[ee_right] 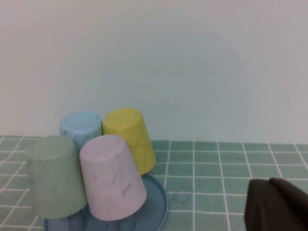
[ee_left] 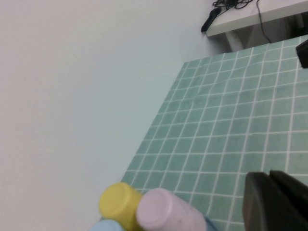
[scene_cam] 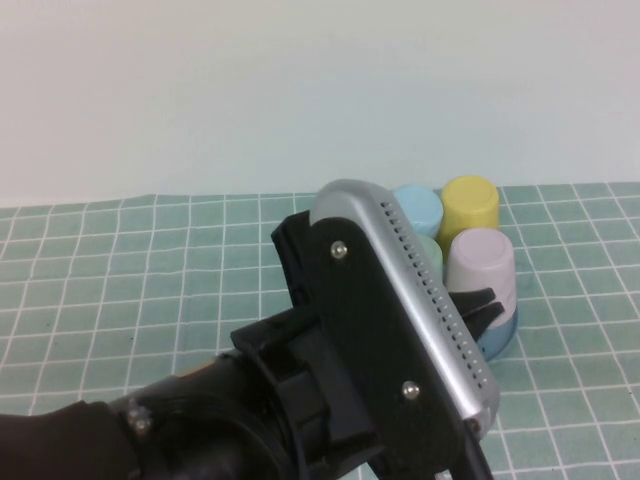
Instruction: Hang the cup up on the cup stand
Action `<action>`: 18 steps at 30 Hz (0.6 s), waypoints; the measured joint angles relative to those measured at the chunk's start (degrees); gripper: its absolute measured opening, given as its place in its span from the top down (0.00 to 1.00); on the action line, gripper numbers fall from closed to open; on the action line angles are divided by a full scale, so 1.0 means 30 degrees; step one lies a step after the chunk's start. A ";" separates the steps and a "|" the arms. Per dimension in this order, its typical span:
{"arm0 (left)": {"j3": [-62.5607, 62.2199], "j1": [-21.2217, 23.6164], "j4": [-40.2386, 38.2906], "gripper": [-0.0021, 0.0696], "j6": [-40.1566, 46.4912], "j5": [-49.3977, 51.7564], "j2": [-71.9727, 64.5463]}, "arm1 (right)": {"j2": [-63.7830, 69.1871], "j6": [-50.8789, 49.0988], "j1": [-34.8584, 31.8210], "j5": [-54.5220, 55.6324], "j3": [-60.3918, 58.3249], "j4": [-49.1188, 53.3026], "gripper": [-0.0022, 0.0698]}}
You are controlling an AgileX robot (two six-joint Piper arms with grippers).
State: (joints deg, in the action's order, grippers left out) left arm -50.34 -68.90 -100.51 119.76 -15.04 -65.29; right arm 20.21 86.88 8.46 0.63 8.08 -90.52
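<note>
- On the green grid mat (scene_cam: 120, 270), toward the right half of the high view, sits the cup stand (scene_cam: 500, 340), a round blue tray carrying 4 upside-down cups
- Pink cup (scene_cam: 482, 265) is inverted on the stand at the near right side, tilted a little, with its rim down over the tray
- Yellow cup (scene_cam: 470, 207) stands just behind the pink one, also inverted and leaning
- Blue cup (scene_cam: 418, 208) is beside the yellow cup on its left, at the back of the stand
- Green cup (ee_right: 54, 175) is next to the pink cup, touching it in the right wrist view; in the high view it is mostly hidden behind the arm
- Left gripper (ee_left: 276, 202) shows in its wrist view as a dark shape at the frame edge, above the mat and near the pink cup (ee_left: 168, 211) and yellow cup (ee_left: 118, 202); its jaws are closed and hold nothing
- Right gripper (ee_right: 276, 204) appears low at the corner of its own view, off to the side of the stand (ee_right: 156, 202) and apart from the cups; its jaws are closed and empty
- Large in the high view's foreground is a black arm with a silver camera housing (scene_cam: 430, 300), covering the stand's left part
- Behind the mat rises a plain pale wall (scene_cam: 300, 90)
</note>
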 joint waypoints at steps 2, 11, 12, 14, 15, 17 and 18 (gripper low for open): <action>0.0000 0.0000 0.0000 0.97 0.0233 -0.0474 0.0000 | 0.0000 0.0000 0.0000 0.0000 0.0000 0.0000 0.97; 0.0000 0.0000 0.0119 0.97 0.0467 -0.3593 0.0000 | 0.0000 0.0000 0.0000 0.0000 0.0000 0.0000 0.97; 0.0000 0.0000 0.0035 0.97 0.0281 -0.4518 0.0000 | 0.0000 0.0000 0.0000 0.0000 0.0000 0.0000 0.97; 0.0000 0.0115 -0.0098 0.97 -0.0548 -0.6319 0.0000 | 0.0000 0.0000 0.0000 0.0000 0.0000 0.0000 0.97; 0.0000 0.0394 -0.0098 0.97 -0.0732 -0.6515 0.0074 | 0.0000 0.0000 0.0000 0.0000 0.0000 0.0000 0.97; 0.0000 0.1377 -0.0095 0.97 -0.0807 -0.5480 0.0390 | 0.0000 0.0000 0.0000 0.0000 0.0000 0.0000 0.97; 0.0000 0.1933 0.0129 0.97 -0.0836 -0.4687 0.0607 | 0.0000 0.0000 0.0000 0.0000 0.0000 0.0000 0.97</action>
State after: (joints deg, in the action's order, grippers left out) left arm -50.34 -63.10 -100.12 117.25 -29.10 -63.47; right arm 20.21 86.88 8.46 0.63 8.08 -90.52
